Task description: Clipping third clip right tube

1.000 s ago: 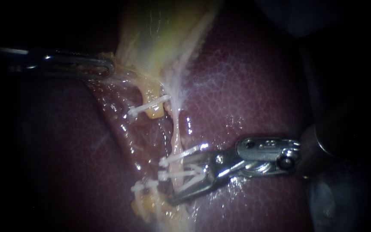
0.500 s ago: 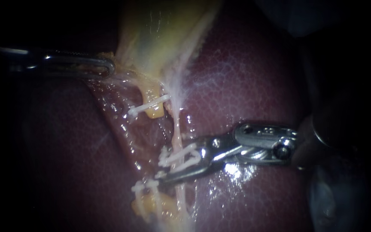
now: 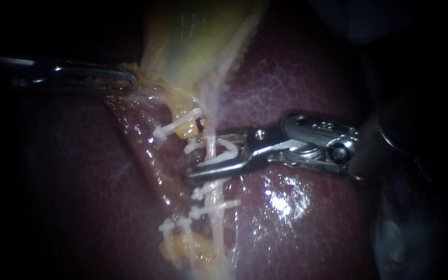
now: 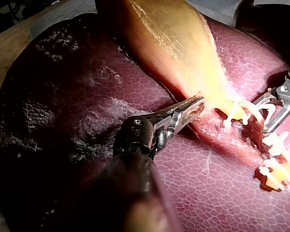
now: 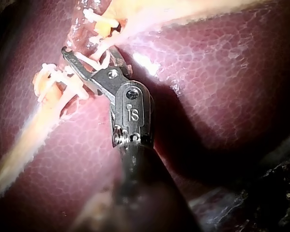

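The pale right tube [image 3: 211, 150] runs down from the yellow gallbladder [image 3: 193, 41]. Lower on this tube sit two white clips [image 3: 209, 193] [image 3: 214, 208]. My right instrument [image 3: 211, 154] has its jaws standing apart, one on each side of the tube, and holds an open white clip [image 3: 227, 150] around it. The right wrist view shows the same jaws [image 5: 89, 60] with the clip [image 5: 104, 58]. My left instrument [image 3: 129, 81] is shut on the gallbladder's edge and holds it to the left; its jaws [image 4: 193, 104] also appear in the left wrist view.
The left tube [image 3: 185, 129] carries a white clip [image 3: 176, 127], and two more clips lie on yellow tissue lower down. Dark red liver [image 3: 296, 233] lies all around and under the tubes. My right instrument's shaft [image 3: 390, 155] crosses the liver on the right.
My right instrument has moved up along the right tube with its clip, from beside the two lower clips to a spot above them. The left instrument has stayed still.
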